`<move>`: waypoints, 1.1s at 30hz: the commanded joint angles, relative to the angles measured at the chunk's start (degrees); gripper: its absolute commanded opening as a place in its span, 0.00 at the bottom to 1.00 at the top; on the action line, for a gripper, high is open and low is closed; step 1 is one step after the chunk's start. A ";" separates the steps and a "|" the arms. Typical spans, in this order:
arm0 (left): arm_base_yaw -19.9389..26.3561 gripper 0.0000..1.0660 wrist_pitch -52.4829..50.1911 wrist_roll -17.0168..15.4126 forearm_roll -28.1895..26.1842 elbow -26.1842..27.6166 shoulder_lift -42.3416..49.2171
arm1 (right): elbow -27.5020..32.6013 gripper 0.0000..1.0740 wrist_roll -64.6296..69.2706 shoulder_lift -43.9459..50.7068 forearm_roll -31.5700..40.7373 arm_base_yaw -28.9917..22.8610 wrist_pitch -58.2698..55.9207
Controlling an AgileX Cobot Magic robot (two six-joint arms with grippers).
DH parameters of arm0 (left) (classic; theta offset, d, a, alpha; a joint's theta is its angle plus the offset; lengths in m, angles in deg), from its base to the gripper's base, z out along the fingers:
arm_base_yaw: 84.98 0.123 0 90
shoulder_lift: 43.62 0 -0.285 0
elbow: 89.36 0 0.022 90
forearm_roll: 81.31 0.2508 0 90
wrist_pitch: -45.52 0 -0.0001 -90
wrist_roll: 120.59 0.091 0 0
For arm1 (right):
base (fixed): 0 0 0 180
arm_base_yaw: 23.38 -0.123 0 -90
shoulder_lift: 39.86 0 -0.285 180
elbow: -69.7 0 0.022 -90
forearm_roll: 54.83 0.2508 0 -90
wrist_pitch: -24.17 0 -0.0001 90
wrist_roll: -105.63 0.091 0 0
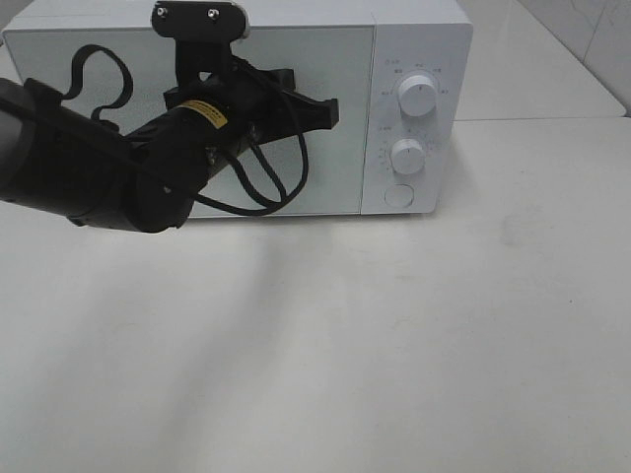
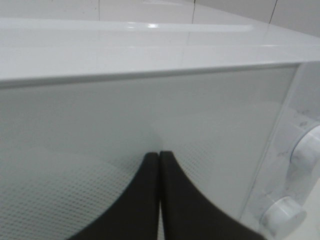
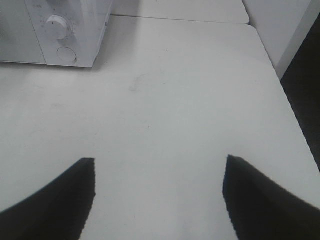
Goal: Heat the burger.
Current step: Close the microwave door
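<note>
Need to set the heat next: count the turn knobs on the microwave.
2. The upper knob is high on the right-hand panel of the microwave; the lower knob is directly below it, above a flat round button. None appears hidden.

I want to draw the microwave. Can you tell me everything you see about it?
The microwave is a white box standing upright at the back of the white table. Its wide, pale door is closed and has a fine dotted pattern; nothing inside shows. Right of the door are a round white upper knob and lower knob, small markings around them, and a round button beneath. The left arm reaches in front of the door with shut jaws; whether they touch it cannot be told.
</note>
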 commanded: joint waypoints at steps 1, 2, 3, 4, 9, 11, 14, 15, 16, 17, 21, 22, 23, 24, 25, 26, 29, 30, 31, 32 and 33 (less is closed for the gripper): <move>1.95 0.00 -1.66 0.46 -4.58 2.86 -0.69 | 0.34 0.66 0.40 1.72 -0.17 0.40 0.52; 2.12 0.00 -1.66 0.40 -4.47 3.04 -0.74 | 0.34 0.66 0.40 1.72 -0.17 0.40 0.52; 2.06 0.00 -1.55 0.40 -4.07 3.04 -0.69 | 0.34 0.66 0.40 1.72 -0.17 0.40 0.52; 2.06 0.00 -1.55 0.40 -4.07 3.04 -0.69 | 0.34 0.66 0.40 1.72 -0.17 0.40 0.52; -0.92 0.00 5.04 0.40 -2.81 0.92 2.06 | 0.34 0.66 0.40 1.72 -0.17 0.40 0.52; -2.12 0.00 7.62 0.40 -2.92 -0.69 3.72 | 0.34 0.66 0.40 1.72 -0.17 0.40 0.52; -3.55 0.00 11.92 0.40 -2.98 -2.52 5.96 | 0.34 0.66 0.40 1.72 -0.17 0.40 0.52; -3.55 0.00 11.92 0.40 -2.98 -2.52 5.96 | 0.34 0.66 0.40 1.72 -0.17 0.40 0.52; -4.01 0.09 16.62 0.40 -2.75 -3.50 7.56 | 0.34 0.66 0.40 1.72 -0.17 0.40 0.52; -4.13 0.18 19.14 0.40 -2.75 -3.95 8.48 | 0.34 0.66 0.40 1.72 -0.17 0.40 0.52; -4.13 0.60 25.21 0.40 -2.75 -4.98 10.60 | 0.34 0.66 0.40 1.72 -0.17 0.40 0.52; -4.13 0.84 28.82 0.40 -2.81 -5.44 11.69 | 0.34 0.66 0.40 1.72 -0.17 0.40 0.52; -4.13 0.96 33.23 0.63 -2.75 -5.44 13.01 | 0.34 0.66 0.40 1.72 -0.17 0.40 0.52; -4.13 0.96 33.23 0.63 -2.75 -5.44 13.01 | 0.34 0.66 0.40 1.72 -0.17 0.40 0.52; -4.13 0.95 35.92 0.63 -2.64 -5.44 13.58 | 0.34 0.66 0.40 1.72 -0.17 0.40 0.52; -4.13 0.95 35.92 0.63 -2.64 -5.44 13.58 | 0.34 0.66 0.40 1.72 -0.17 0.40 0.52; -4.13 0.94 46.35 0.63 -0.46 -5.44 15.87 | 0.34 0.66 0.40 1.72 -0.17 0.40 0.52; -4.01 0.94 49.33 0.63 0.92 -5.44 16.50 | 0.34 0.66 0.40 1.72 -0.17 0.40 0.52; -4.01 0.94 49.33 0.63 0.92 -5.44 16.50 | 0.34 0.66 0.40 1.72 -0.17 0.40 0.52; -3.90 0.94 54.89 0.63 4.35 -5.44 17.70 | 0.34 0.66 0.40 1.72 -0.17 0.40 0.52; -3.90 0.94 57.81 0.63 6.25 -5.44 18.28 | 0.34 0.66 0.40 1.72 -0.17 0.40 0.52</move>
